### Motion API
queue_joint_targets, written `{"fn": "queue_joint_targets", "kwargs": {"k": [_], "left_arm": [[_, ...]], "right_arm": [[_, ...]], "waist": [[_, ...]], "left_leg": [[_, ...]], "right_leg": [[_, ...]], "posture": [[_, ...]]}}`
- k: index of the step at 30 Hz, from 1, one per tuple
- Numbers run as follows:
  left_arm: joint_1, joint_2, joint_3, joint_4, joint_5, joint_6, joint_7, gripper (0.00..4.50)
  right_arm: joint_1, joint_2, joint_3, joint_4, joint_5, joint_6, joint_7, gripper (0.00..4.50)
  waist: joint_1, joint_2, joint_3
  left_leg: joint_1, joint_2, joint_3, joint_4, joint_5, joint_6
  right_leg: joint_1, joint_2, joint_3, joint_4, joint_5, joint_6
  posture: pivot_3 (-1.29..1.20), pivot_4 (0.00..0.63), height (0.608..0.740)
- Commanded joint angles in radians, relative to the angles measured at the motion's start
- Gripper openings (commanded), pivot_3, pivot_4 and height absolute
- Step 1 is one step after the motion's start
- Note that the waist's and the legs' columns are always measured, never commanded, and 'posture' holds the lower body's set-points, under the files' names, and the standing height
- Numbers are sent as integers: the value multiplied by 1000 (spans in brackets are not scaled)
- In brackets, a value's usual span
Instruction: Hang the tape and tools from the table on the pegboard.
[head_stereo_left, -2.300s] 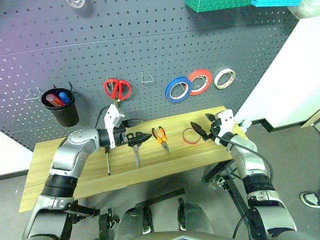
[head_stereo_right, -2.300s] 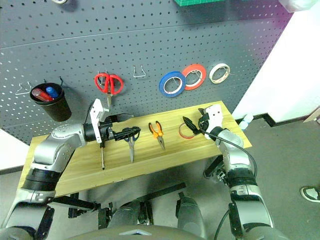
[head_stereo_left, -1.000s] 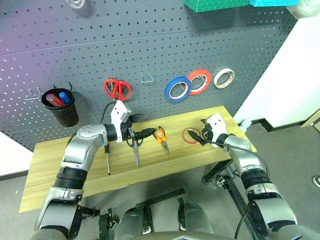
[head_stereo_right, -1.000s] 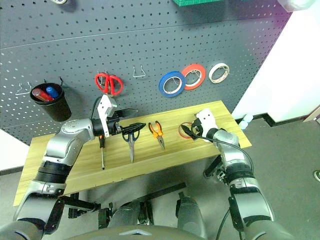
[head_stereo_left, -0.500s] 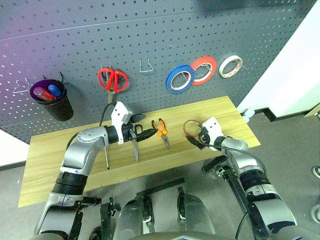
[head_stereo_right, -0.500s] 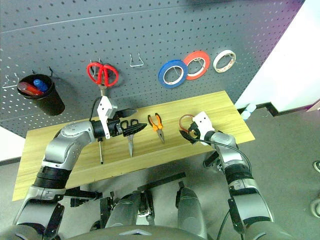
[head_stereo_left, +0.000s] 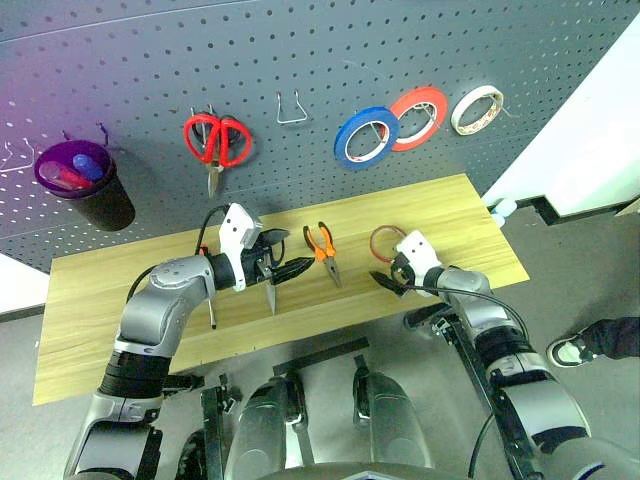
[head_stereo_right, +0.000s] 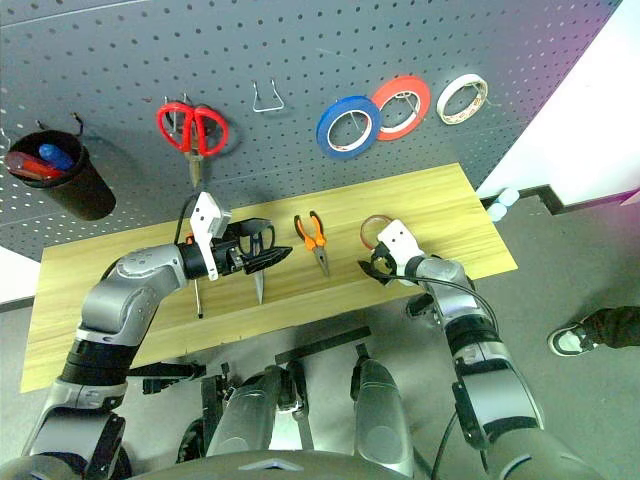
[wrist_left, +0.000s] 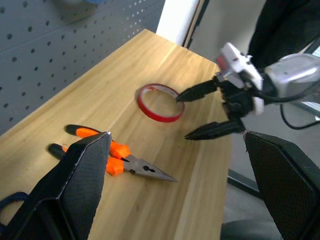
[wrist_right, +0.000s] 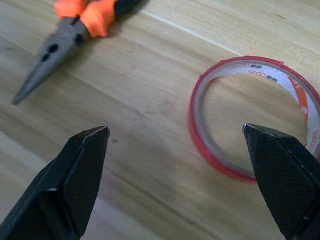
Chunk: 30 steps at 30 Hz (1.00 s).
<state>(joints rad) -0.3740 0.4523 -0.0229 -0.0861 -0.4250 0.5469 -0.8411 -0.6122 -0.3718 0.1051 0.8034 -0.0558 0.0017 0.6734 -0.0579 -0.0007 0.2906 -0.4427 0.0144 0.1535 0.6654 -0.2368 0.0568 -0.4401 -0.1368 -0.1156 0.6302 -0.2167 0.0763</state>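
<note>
Nothing of mine hangs on the pegboard (head_stereo_left: 300, 50) yet: tape (wrist_right: 255, 117), pliers (head_stereo_left: 323, 247), scissors (head_stereo_right: 258, 262) and screwdriver (head_stereo_left: 211, 306) all lie on the surface (head_stereo_left: 120, 290). My right claw (head_stereo_left: 388, 272) gapes empty with the tape just ahead of its tips. My left claw (head_stereo_left: 283, 262) hangs wide and empty over the scissors, pliers just beyond.

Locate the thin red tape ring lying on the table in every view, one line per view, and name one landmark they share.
Left eye view: the tape lies flat on the table, right of the pliers, beside the right gripper.
Right eye view: same place, right of the pliers.
Left wrist view: mid-picture, one fingertip of the right gripper at its rim.
Right wrist view: right half, near one finger.
Shared landmark: the pliers.
</note>
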Motion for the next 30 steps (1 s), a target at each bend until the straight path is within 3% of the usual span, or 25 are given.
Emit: {"fn": "queue_joint_targets", "kwargs": {"k": [1, 13, 23, 26, 30], "left_arm": [[13, 8, 17, -56, -23, 17, 12, 4450], [22, -3, 44, -97, -36, 14, 38, 4450], [19, -9, 62, -117, -55, -12, 57, 4450], [19, -7, 58, -121, -54, -15, 58, 4500], [22, -9, 61, -125, -57, -15, 64, 4500]], "right_arm": [[-61, 2, 18, 62, -24, -32, 3, 4500], [-157, -14, 31, 185, -28, -13, 116, 4500], [-194, -26, 25, 258, -50, -11, 89, 4500], [-200, -36, 26, 281, -57, -16, 78, 3937], [-206, -39, 16, 300, -53, -6, 67, 2584]], "waist": [[1, -1, 7], [19, -2, 34], [17, -3, 45], [18, -3, 45], [18, -3, 45]], "left_leg": [[0, 0, 0, 0, 0, 0], [-1, 0, 0, 0, 0, -1], [-1, 0, 0, -1, 0, -1], [-1, 0, 0, -1, -1, -1], [-1, 0, 0, -1, -1, -1]], "right_leg": [[0, 0, 0, 0, 0, 0], [-1, 0, 0, 0, 0, 0], [-1, 0, 0, 0, 0, 0], [-1, 0, 0, 0, 0, 0], [-1, 0, 0, 0, 0, 0]], "posture": [[-25, 327, 723], [-8, 350, 723], [-8, 351, 723], [-9, 350, 723], [-10, 347, 723]]}}
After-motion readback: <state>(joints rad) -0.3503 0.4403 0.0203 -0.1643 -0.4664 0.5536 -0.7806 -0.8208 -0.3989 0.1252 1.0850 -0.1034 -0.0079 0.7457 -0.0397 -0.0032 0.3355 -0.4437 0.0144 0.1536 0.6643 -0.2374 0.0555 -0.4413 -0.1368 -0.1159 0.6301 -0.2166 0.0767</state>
